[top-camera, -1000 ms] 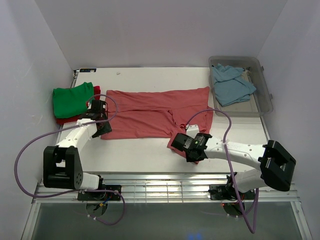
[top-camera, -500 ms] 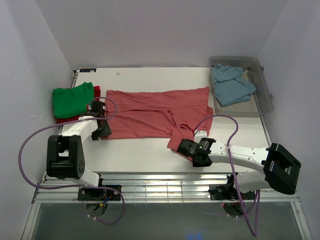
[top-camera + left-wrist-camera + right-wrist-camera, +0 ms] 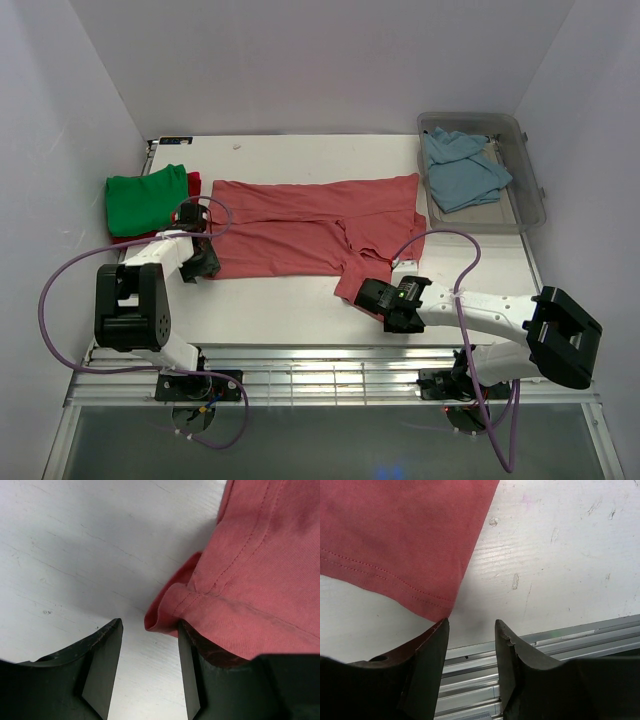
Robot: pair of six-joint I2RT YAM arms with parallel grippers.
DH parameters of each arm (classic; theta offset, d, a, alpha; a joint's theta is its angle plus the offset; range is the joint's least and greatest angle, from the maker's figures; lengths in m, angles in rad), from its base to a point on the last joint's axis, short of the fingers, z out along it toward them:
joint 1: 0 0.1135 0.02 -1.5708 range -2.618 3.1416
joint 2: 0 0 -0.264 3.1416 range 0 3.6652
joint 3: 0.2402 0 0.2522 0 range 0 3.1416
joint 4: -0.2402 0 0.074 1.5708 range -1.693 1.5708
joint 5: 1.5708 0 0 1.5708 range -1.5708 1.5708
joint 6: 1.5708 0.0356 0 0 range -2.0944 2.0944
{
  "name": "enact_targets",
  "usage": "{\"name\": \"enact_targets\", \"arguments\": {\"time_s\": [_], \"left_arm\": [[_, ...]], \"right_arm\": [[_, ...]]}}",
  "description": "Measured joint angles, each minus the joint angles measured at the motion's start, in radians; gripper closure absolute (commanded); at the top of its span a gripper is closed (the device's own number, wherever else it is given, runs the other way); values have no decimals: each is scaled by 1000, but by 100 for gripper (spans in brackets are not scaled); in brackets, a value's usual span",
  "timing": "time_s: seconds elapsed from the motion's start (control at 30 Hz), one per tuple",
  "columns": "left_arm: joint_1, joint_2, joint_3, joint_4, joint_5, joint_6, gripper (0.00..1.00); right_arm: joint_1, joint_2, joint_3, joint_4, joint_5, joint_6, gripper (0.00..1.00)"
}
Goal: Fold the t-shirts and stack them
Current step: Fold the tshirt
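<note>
Right wrist view: right gripper (image 3: 470, 625) sits low at the near table edge, jaws apart, only bare table (image 3: 560, 555) in the gap. The near corner of the salmon-pink shirt (image 3: 395, 530) ends just beside one finger, not between the two. Risk: closing here catches nothing, or only the stitched hem tip, which would likely slip out on the lift. The slatted rail (image 3: 555, 640) lies close below the fingers, so a low approach could snag it.

Left wrist view: left gripper (image 3: 149, 625) also has its jaws apart, clamped on nothing. The shirt's rolled-under corner touches one finger and pokes into the gap. Risk: a bite here may take the curled double layer, so the fold starts crooked.

Top view: the shirt is spread flat across mid-table, the grippers at its near-left and near-right corners. If one side grips and the other misses, the cloth will probably skew or bunch.

Further back, the green shirt (image 3: 145, 198) lies folded on the red shirt (image 3: 125, 241), near the left arm; a wide swing could knock the stack. The light blue shirt (image 3: 462, 170) waits crumpled in the clear bin (image 3: 478, 117).
</note>
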Motion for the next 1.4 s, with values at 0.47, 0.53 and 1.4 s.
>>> {"name": "enact_targets", "arguments": {"time_s": [0.47, 0.53, 1.4], "left_arm": [[0, 17, 18, 0, 17, 8, 43], [0, 17, 19, 1, 20, 8, 43], [-4, 85, 76, 7, 50, 24, 100]], "right_arm": [[-10, 35, -19, 93, 10, -3, 52], [-10, 36, -23, 111, 10, -4, 53], [-15, 78, -27, 189, -1, -12, 92]]}}
